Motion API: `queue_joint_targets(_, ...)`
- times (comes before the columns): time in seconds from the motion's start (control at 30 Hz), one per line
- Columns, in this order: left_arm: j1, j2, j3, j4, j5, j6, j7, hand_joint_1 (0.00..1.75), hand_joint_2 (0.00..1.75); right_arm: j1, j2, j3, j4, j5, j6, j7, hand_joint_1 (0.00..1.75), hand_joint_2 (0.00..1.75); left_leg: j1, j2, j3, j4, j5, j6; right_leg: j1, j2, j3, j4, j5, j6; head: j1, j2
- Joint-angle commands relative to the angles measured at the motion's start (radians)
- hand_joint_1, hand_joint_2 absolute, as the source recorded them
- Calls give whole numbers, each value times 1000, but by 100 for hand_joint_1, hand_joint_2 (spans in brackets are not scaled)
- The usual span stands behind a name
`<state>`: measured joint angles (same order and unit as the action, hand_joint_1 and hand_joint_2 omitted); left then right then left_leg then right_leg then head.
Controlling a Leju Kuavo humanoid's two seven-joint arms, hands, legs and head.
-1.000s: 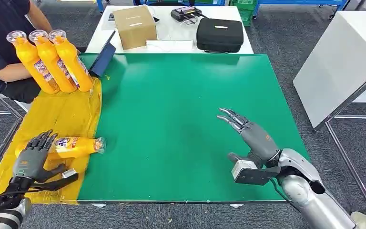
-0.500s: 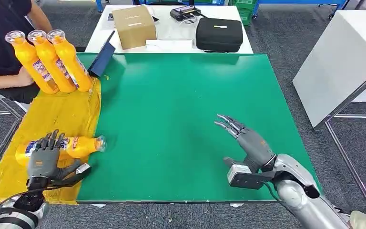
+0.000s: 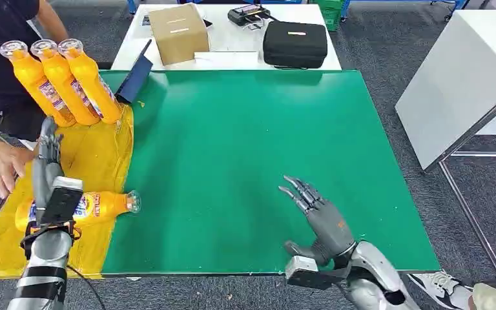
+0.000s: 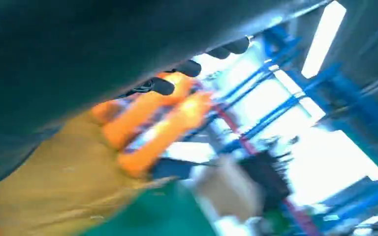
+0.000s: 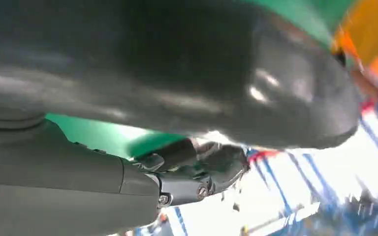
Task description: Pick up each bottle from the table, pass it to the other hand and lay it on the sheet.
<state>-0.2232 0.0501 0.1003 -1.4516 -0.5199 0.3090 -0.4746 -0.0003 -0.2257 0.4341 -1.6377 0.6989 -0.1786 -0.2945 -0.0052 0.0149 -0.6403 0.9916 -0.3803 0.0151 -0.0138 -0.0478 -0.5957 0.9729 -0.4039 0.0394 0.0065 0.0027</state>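
Head view of a green table (image 3: 232, 148) standing on grey carpet (image 3: 387, 45). A yellow sheet (image 3: 97, 155) covers the table's left edge. One orange bottle (image 3: 97, 205) lies on its side on the sheet, its clear cap pointing toward the green surface and close to the sheet's edge. Three more orange bottles (image 3: 61, 81), capped and labelled, lean together at the sheet's far end; in the blurred left wrist view they show as orange shapes (image 4: 152, 123) above the yellow sheet.

The left hand (image 3: 46, 165) is raised above the sheet, fingers extended and together, holding nothing; its wrist camera housing overlaps the lying bottle in the picture, and whether it touches the bottle cannot be told. The right hand (image 3: 316, 213) hovers over the near right part of the green surface, fingers spread and slightly curved, thumb out, holding nothing.

A person's hand (image 3: 6, 165) reaches in at the left edge, just beside the robot's left hand, and the dark-clothed torso is behind the leaning bottles.

Beyond the green table is a white table (image 3: 232, 42) bearing a cardboard box (image 3: 179, 33), a black zipped case (image 3: 296, 44) and a small dark device (image 3: 254, 14). A dark tablet (image 3: 135, 81) leans at the far left corner of the green surface. Another white table (image 3: 465, 77) stands at the right.
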Motion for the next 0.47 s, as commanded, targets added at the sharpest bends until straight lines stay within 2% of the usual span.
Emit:
queue_joint_targets(0.03, 34, -75, 54, -174, 8, -33, -23, 0, 0, 17, 154, -66, 4, -57, -27, -46, 0, 0, 2, 0, 4, 0, -3, -1, 1, 4, 4, -1, -2, -1, 0, 0)
queue_joint_targets(0.07, 43, -82, 33, -186, 33, -82, -21, 0, 0, 29, 191, -96, -15, -73, -63, -75, 0, 0, 2, 0, 6, 1, -4, -2, 1, 5, 6, 0, -3, -2, 0, 0)
queue_joint_targets(0.2, 105, -96, -71, -234, 53, -180, -20, 0, 0, 6, 248, -86, -66, -59, -125, -77, 0, 0, 1, -1, 2, 0, -2, -1, 1, 3, 3, 0, -3, -2, 1, 0)
queue_joint_targets(0.27, 134, -99, -118, -246, 94, -234, -22, 0, 0, -12, 261, -73, -61, -82, -122, -67, 0, 0, 1, 0, 4, 1, -3, -1, 0, 5, 3, 0, -3, -2, 0, 0)
queue_joint_targets(0.37, 184, -103, -175, -274, 68, -233, -41, 0, 0, -16, 265, -54, -49, -78, -134, -62, 0, 0, 2, -1, 6, 1, -4, -1, 0, 5, 6, 0, -4, -2, 0, 0)
queue_joint_targets(0.47, 214, -96, -178, -275, 67, -228, -42, 0, 0, -9, 248, -61, -46, -76, -141, -58, 0, 0, 1, 0, 6, 0, -4, -2, 0, 5, 6, -1, -4, -2, 0, 0)
